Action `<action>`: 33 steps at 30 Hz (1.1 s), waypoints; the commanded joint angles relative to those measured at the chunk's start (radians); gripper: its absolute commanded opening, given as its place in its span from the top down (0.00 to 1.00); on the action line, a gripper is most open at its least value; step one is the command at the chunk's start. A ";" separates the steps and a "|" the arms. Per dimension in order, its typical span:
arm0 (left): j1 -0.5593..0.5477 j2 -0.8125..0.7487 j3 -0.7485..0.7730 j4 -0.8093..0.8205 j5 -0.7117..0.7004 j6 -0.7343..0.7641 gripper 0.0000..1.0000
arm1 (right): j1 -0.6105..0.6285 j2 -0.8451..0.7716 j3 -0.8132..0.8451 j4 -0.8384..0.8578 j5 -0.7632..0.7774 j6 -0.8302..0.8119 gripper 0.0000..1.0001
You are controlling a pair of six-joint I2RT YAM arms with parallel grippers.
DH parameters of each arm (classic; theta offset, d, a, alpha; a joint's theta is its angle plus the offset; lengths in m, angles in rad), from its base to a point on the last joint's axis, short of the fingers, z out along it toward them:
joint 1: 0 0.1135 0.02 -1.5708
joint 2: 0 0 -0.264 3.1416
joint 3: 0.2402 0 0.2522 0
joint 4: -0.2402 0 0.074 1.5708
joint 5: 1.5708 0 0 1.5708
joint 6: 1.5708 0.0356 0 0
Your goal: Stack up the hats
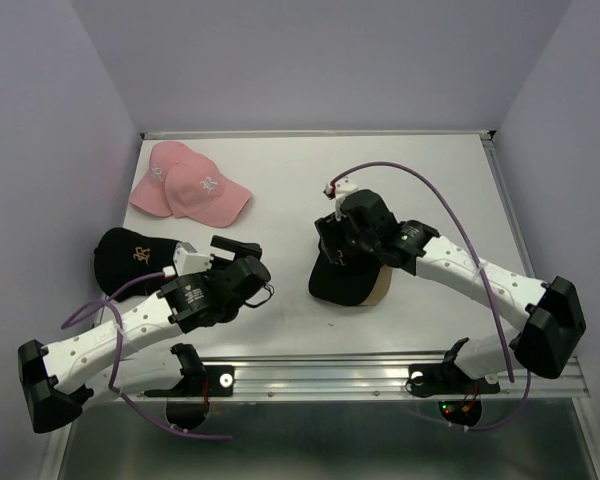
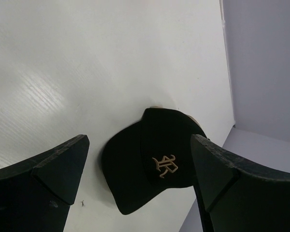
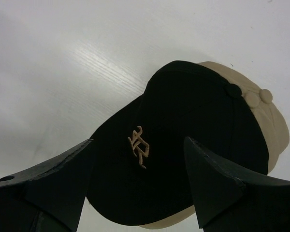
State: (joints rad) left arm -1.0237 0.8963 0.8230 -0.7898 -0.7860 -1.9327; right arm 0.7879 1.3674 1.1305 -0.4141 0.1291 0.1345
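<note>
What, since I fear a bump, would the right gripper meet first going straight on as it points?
Most likely the black cap, near its embroidered R: it lies straight ahead of the right gripper, whose jaws are open, on a tan cap. How far off is unclear.

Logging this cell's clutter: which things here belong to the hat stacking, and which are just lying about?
Job:
two pink caps, overlapping
lone black cap
second black cap atop tan caps

Lying about:
nothing loose, just the white table
</note>
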 commanded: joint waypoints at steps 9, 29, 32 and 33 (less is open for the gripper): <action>0.019 -0.046 -0.042 -0.057 -0.035 -0.011 0.01 | 0.134 0.140 -0.020 -0.060 0.264 -0.038 0.34; 0.028 -0.146 -0.024 -0.224 -0.070 -0.075 0.01 | 0.134 0.067 0.046 0.029 0.104 0.059 0.10; 0.031 -0.180 -0.033 -0.220 -0.075 -0.037 0.01 | 0.134 0.085 0.054 0.173 -0.011 0.163 0.03; 0.033 -0.188 -0.030 -0.218 -0.075 -0.017 0.01 | 0.134 0.100 0.073 0.202 -0.028 0.190 0.00</action>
State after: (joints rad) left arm -0.9989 0.7410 0.7914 -0.9436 -0.7937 -1.9942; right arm 0.9237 1.4670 1.1351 -0.4068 0.2539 0.2222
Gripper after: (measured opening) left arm 0.989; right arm 0.977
